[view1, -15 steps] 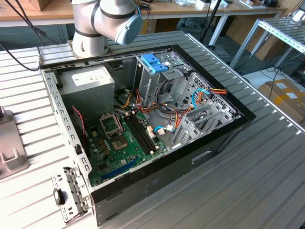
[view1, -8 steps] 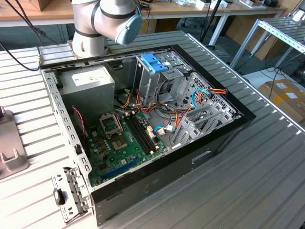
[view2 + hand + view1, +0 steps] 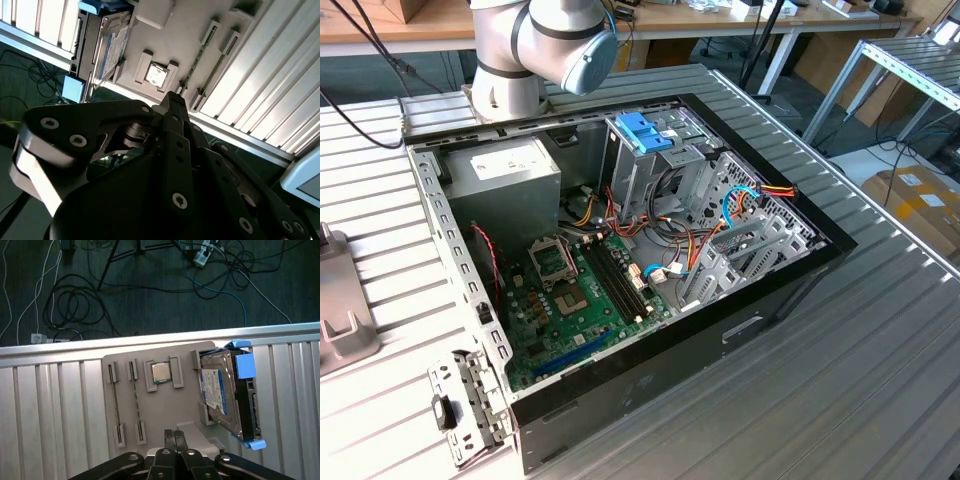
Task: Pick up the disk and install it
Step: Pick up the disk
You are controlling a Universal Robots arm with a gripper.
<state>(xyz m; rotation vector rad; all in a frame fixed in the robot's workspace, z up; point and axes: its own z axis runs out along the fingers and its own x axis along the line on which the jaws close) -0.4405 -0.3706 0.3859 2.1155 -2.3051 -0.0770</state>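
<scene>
Hovering clenched and empty over the grey holder [image 3: 160, 410], the gripper [image 3: 175, 436] would best open and square up with the disk [image 3: 222, 390] propped at the holder's edge.

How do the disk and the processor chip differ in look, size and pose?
The disk is far larger than the processor chip. The disk is oblong, with a white label and blue rails; the chip is a plain silvery square. The chip lies flat; the disk seems tilted on edge. Both rest on the grey holder plate.
</scene>
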